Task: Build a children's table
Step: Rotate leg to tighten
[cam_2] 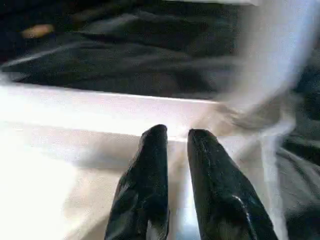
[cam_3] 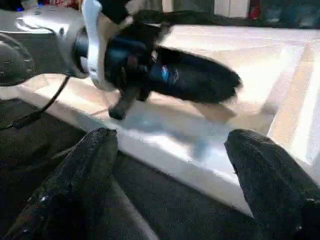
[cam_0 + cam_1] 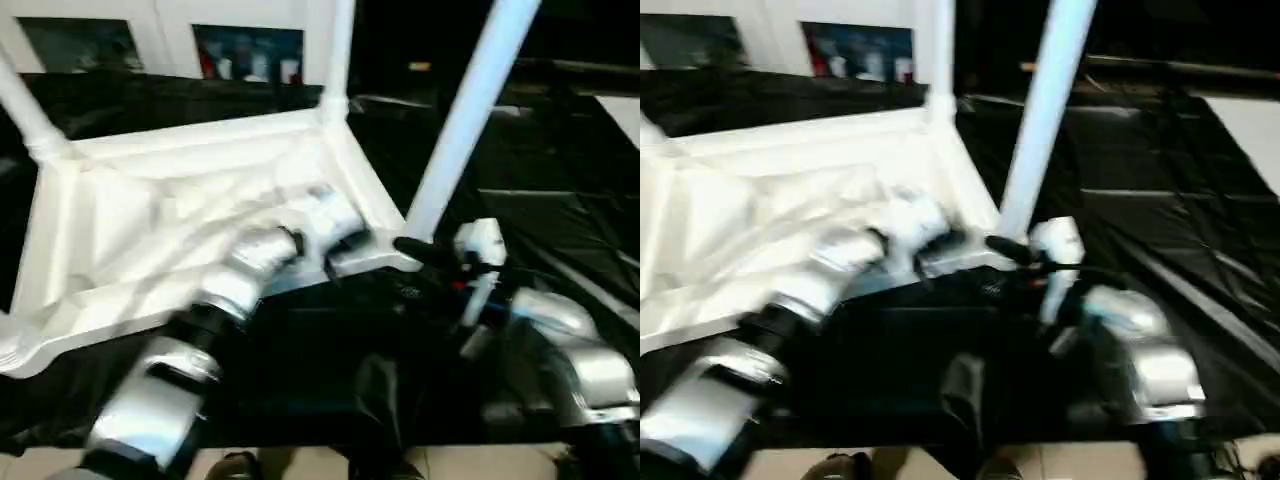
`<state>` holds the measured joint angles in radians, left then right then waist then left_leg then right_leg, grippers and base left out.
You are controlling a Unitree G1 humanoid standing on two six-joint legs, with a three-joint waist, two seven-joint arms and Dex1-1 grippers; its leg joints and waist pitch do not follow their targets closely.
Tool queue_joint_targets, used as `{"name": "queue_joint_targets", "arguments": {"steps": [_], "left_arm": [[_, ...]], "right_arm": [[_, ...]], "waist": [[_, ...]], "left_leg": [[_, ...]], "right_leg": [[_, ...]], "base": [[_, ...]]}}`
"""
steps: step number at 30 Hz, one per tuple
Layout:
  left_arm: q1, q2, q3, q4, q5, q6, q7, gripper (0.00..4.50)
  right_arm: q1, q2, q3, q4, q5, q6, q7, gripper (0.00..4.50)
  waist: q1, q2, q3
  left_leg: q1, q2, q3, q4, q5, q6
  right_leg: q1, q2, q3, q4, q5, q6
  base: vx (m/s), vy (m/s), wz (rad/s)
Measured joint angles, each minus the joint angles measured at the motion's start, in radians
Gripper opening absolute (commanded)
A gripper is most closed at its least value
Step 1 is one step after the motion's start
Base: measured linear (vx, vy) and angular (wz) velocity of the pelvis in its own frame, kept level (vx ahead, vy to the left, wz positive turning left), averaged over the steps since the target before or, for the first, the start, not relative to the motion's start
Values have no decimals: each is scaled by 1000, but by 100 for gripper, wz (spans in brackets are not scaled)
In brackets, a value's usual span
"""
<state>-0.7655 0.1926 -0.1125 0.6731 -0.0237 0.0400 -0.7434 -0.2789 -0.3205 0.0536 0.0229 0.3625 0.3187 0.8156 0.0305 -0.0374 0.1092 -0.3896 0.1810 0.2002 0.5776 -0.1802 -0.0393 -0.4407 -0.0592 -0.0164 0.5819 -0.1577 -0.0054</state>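
Note:
The white tabletop [image 3: 120,230] lies upside down on black sheeting, ribbed underside up. Three white legs stand in its corner sockets: one at the far left [image 3: 22,105], one at the back [image 3: 338,60], one at the near right corner [image 3: 465,120]. My left gripper [image 3: 345,238] reaches over the underside near that right corner; in the left wrist view its fingers [image 1: 150,165] sit close together, shut, holding nothing. My right gripper [image 2: 175,137] is open, its fingers [image 2: 95,155] wide apart just outside the tabletop's near rim [image 2: 170,160], close to the right leg's base.
Black plastic sheeting [image 3: 540,210] covers the work surface all around the tabletop. A white wall with dark framed pictures [image 3: 250,50] stands behind. A pale strip of floor [image 3: 330,465] runs along the near edge.

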Motion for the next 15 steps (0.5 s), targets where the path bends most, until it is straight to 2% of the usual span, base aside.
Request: {"name": "queue_joint_targets", "arguments": {"steps": [4,6,8,10,13,15], "left_arm": [[30,80,73,-42,-54,40,-6,85],[62,127,102,-91,-81,66,-42,85],[149,205,114,-254,-154,164,-176,85],[206,248,104,-371,-208,243,-282,85],[321,354,37,-595,-268,359,-395,85],[359,374,-1,-659,-287,395,-421,85]], "right_arm": [[-49,80,22,40,-25,-15,-84,378],[-59,108,33,62,-41,-20,-119,378],[-84,154,37,110,-66,-40,-178,378],[-103,177,39,150,-88,-55,-221,378],[-165,248,30,238,-123,-91,-330,378],[-186,266,28,270,-134,-103,-372,378]], "waist": [[-2,-10,5],[-1,-11,5],[-2,-13,6],[6,-13,6],[4,-15,6],[7,-15,7]], "left_leg": [[1,1,0,2,0,-1],[1,1,1,2,0,-1],[1,1,2,2,0,-2],[1,2,2,1,0,-2],[3,2,5,3,-1,-5],[4,3,5,3,-1,-10]], "right_leg": [[0,0,0,3,0,0],[0,0,0,3,0,0],[-1,0,1,4,0,-1],[-1,0,1,5,-2,-3],[-2,-1,2,12,-4,-7],[-1,-1,1,13,-4,-7]], "base": [[0,0,0],[0,0,0],[0,0,0],[0,0,0],[0,0,0],[0,0,0]]}}
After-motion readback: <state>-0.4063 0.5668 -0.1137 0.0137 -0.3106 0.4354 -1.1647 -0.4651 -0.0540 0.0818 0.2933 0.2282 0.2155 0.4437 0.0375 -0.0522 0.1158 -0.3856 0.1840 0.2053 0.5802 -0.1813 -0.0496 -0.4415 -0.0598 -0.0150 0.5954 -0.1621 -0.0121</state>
